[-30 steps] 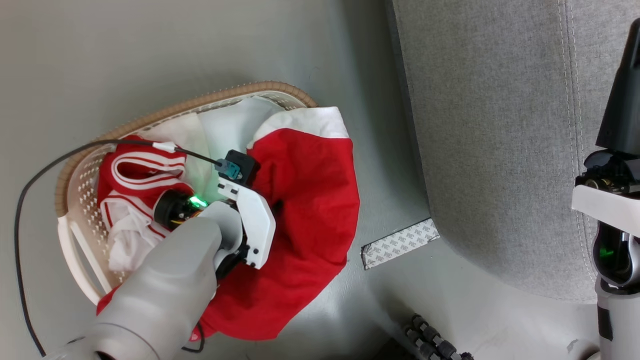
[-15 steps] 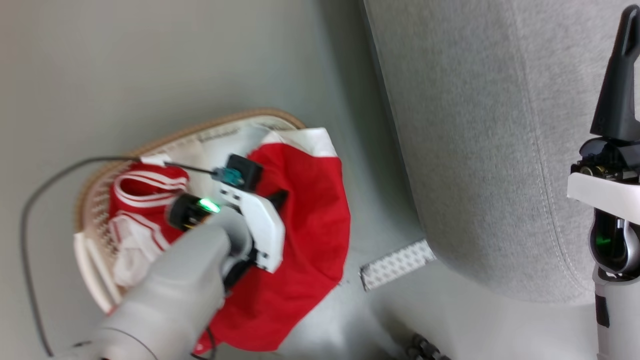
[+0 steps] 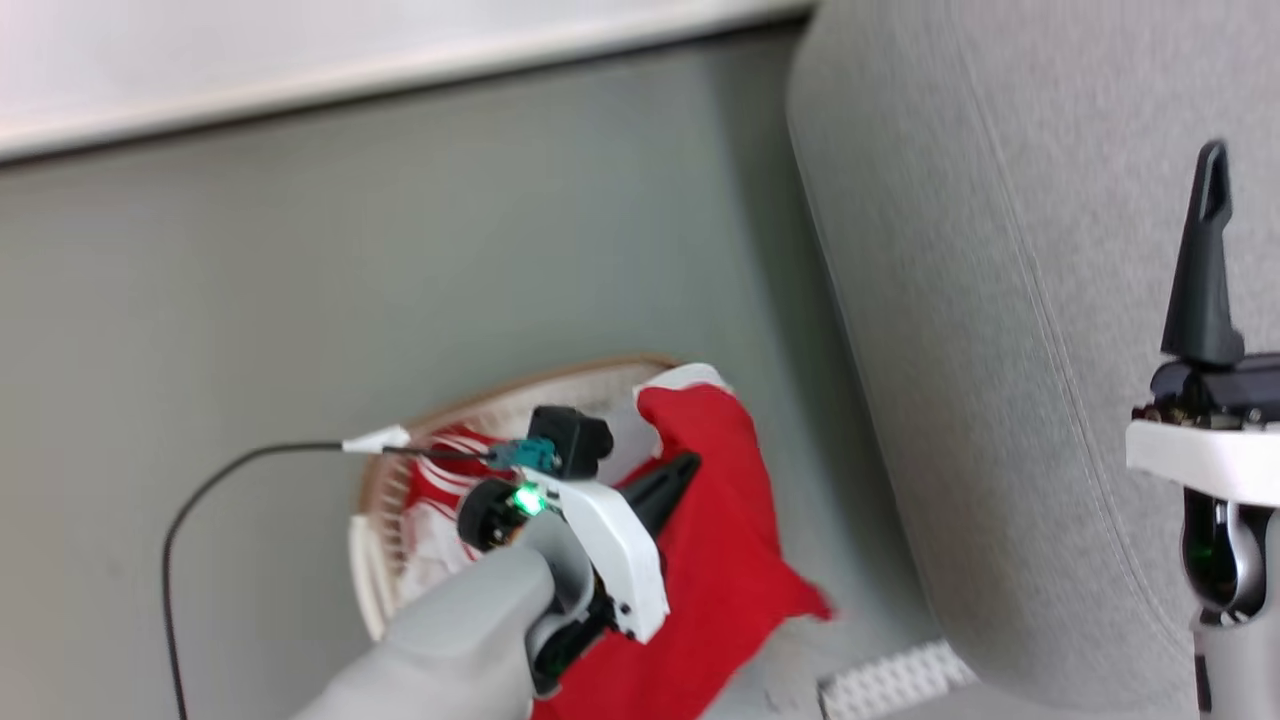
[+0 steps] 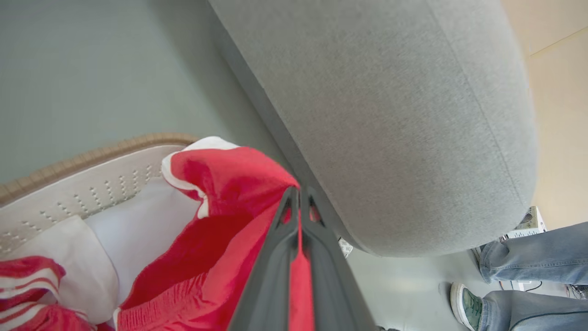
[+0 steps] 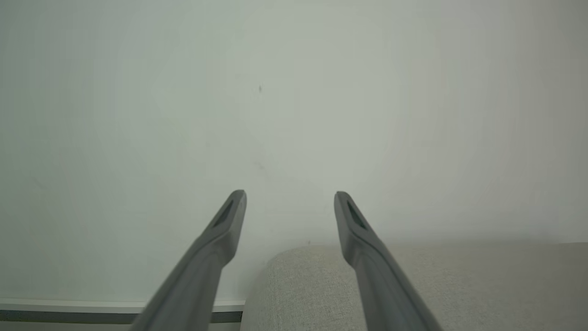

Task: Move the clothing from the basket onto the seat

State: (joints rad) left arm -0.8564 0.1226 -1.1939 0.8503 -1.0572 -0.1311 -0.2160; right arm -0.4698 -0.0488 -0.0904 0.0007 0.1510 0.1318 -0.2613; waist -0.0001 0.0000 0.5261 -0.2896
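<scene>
In the head view, the left gripper [image 3: 685, 465] is pinched shut on the red clothing [image 3: 725, 570], which spills over the basket [image 3: 540, 390] beside the sofa [image 3: 1000, 350]. The left wrist view has just a thin fold between the closed fingers, so the fabric may slip free, or the trailing cloth may snag the rim. In the right wrist view, the right gripper [image 5: 289, 195] is spread wide and holds nothing.

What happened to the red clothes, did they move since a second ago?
Yes. The left end effector has shut on the clothing and pulled it up, bunching it higher above the basket rim than before.
</scene>
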